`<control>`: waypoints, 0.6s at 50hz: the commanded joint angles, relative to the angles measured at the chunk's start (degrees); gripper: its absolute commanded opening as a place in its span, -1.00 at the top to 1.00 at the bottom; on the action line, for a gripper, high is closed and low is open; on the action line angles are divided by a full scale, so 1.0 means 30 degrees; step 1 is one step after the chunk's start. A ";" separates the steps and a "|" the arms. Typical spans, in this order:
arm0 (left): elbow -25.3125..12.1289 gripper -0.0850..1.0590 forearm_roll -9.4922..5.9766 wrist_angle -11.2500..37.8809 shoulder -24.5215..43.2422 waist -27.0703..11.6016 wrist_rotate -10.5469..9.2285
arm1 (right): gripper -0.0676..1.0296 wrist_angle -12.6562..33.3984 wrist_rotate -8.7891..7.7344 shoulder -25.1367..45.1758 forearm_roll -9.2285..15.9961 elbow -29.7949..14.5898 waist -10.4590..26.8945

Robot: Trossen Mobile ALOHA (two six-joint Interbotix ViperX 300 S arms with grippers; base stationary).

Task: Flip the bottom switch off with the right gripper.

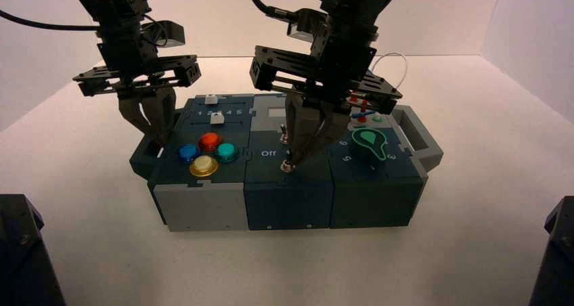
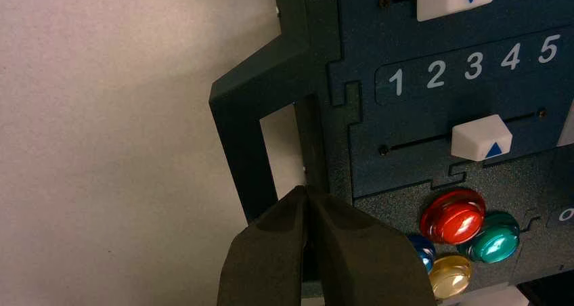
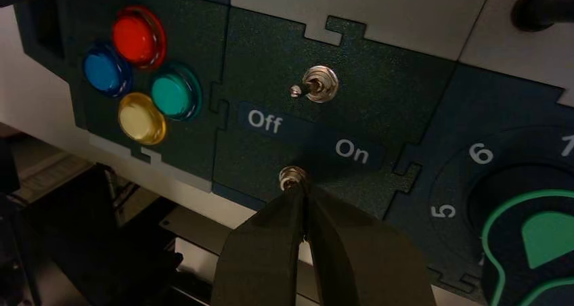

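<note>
- Silver bottom switch (image 1: 287, 166), ctr of frame; your R gripper (image 1: 295, 158), closed, is at it.
- Nudge lever toward "Off" gently, tips low.
- L gripper (image 1: 161, 142), upper left, idle.

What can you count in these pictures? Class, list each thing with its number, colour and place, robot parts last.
box: one, dark blue and grey, on the table
table: one, pale, under the box
round push buttons: four, red, blue, green, yellow, front left of the box
sliders: two, white, back left
toggle switches: two, silver, middle module; back one, bottom one
knob: one, green and black, front right
wires: several, white, red and blue among them, back right
left gripper: one, black, idle over the box's left edge
right gripper: one, black, at the bottom switch
</note>
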 commanded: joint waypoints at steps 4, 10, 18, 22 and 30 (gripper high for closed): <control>0.0088 0.91 -0.0029 -0.0088 0.0645 -0.0322 0.0205 | 0.92 0.0088 0.0088 -0.0439 0.0176 -0.0791 0.0732; 0.0088 0.91 -0.0029 -0.0029 0.0645 -0.0293 0.0205 | 0.92 0.0176 0.0117 -0.0557 0.0176 -0.0732 0.0732; 0.0088 0.91 -0.0029 0.0059 0.0439 -0.0322 0.0205 | 0.92 0.0117 0.0117 -0.0850 -0.0205 0.0322 0.0615; 0.0176 0.91 -0.0029 0.0029 -0.0059 -0.0322 0.0205 | 0.92 -0.0293 0.0117 -0.1318 -0.0322 0.1084 0.0586; 0.0410 0.91 -0.0029 0.0029 -0.0732 -0.0322 0.0205 | 0.92 -0.0703 0.0117 -0.2285 -0.0352 0.1465 0.0557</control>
